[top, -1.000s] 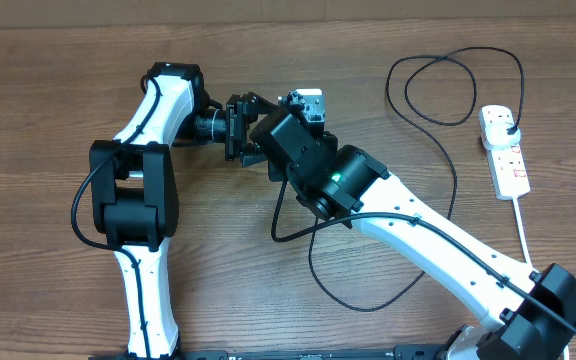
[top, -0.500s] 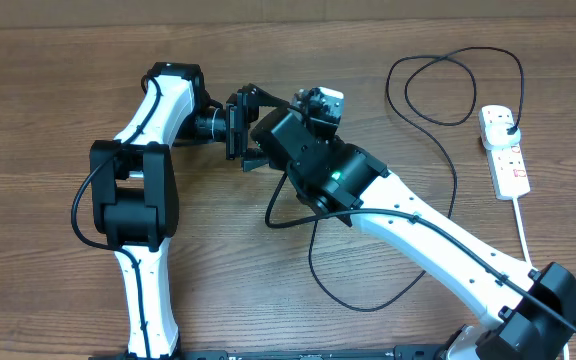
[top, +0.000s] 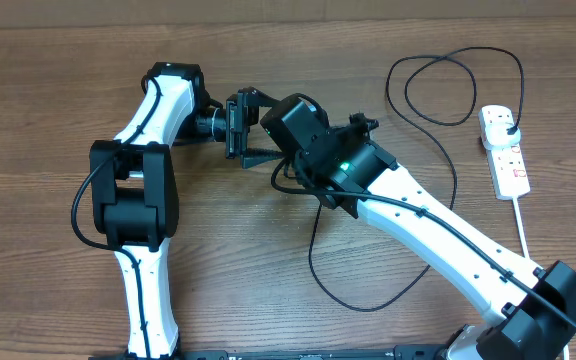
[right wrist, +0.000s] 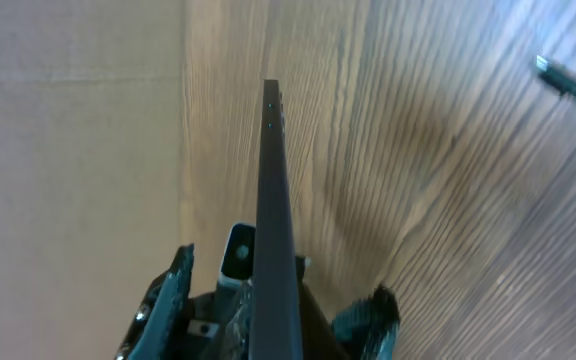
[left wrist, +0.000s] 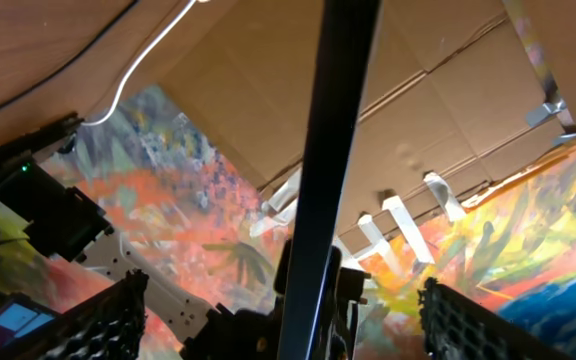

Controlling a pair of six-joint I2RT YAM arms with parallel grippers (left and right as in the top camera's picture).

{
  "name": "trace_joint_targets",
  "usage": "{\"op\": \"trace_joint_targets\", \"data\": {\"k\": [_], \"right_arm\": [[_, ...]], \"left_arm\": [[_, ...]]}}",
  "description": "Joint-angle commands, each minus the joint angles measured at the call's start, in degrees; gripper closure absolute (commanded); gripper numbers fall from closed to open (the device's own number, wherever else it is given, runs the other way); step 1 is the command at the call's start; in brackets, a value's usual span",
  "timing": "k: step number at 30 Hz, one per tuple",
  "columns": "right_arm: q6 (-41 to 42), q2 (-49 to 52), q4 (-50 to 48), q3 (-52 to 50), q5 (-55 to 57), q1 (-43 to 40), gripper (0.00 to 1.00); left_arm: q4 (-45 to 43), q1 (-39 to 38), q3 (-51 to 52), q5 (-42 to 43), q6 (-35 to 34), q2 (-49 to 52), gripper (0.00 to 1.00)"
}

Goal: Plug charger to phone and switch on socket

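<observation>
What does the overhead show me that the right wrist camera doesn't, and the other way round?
Only overhead: the socket and the charger plugged into it, its cable looping across the table.
Only right wrist, at least clearly: the phone edge-on, clamped in the right claw, and the connector tip lying loose on the wood, apart from the phone.
Both: the wooden table and part of the charger, though opposite ends of it.
</observation>
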State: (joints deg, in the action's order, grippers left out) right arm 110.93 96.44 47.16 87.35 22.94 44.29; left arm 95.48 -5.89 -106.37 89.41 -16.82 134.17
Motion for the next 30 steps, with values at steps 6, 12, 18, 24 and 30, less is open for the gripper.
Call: {"op": "trace_joint_targets", "data": {"k": [6, 12, 18, 24, 30], "right_arm": [[10.1, -2.3, -0.9, 2.7, -0.8, 0.0, 0.96], [12.3, -2.3, -1.9, 2.7, -2.1, 0.1, 0.96], [12.3, -2.2, -1.6, 2.7, -2.1, 0.1, 0.96], [12.3, -1.9, -1.7, 2.7, -2.3, 0.4, 0.96], [12.3, -1.9, -1.7, 2.7, -3.2, 0.4, 0.96]], "left_arm": [[-7.1, 0.2, -0.1, 1.2, -10.3, -0.2, 0.27], [-7.0, 0.1, -0.1, 1.2, -13.7, -0.2, 0.41], [-6.5, 0.1, -0.1, 1.2, -14.1, -0.2, 0.50], [-5.6, 0.1, -0.1, 1.2, -14.1, -0.2, 0.61], [-5.6, 0.1, -0.1, 1.2, -14.1, -0.2, 0.64]]}}
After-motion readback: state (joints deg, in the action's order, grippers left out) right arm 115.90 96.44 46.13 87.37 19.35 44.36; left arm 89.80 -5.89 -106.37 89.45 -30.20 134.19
